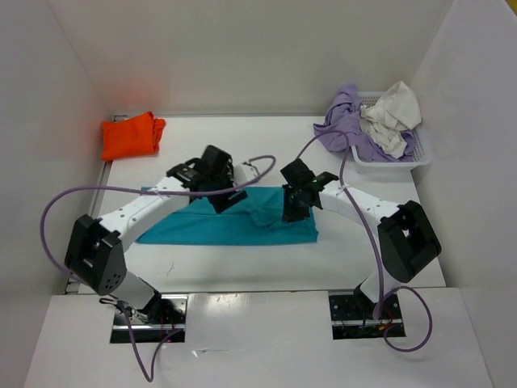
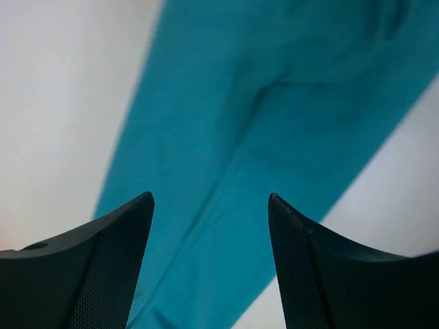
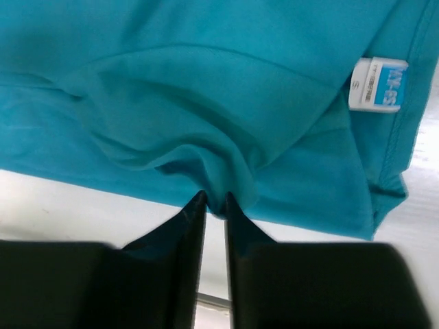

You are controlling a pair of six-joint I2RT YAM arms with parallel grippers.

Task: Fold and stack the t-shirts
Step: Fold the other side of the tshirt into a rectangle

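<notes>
The teal-blue t-shirt (image 1: 242,228) lies on the bench (image 1: 242,268) under the left pincer (image 2: 209,199), gaping wide, and the right pincer (image 3: 212,197), narrowly parted at a pucker in the cloth, while beyond them the orange t-shirt (image 1: 129,136) sits folded far left and the lavender t-shirt (image 1: 343,121) and off-white t-shirt (image 1: 393,115) fill the far-right basket (image 1: 408,159).

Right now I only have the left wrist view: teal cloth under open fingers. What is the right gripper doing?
Observer: The right gripper is at a pucker in the teal-blue t-shirt, jaws nearly together; whether it pinches, I can't tell.
Operator: Other shirts out?
Observer: An orange t-shirt lies folded at the far left of the table.
Operator: The rest?
Observer: The lavender t-shirt and the off-white t-shirt are heaped in the basket, far right.
</notes>
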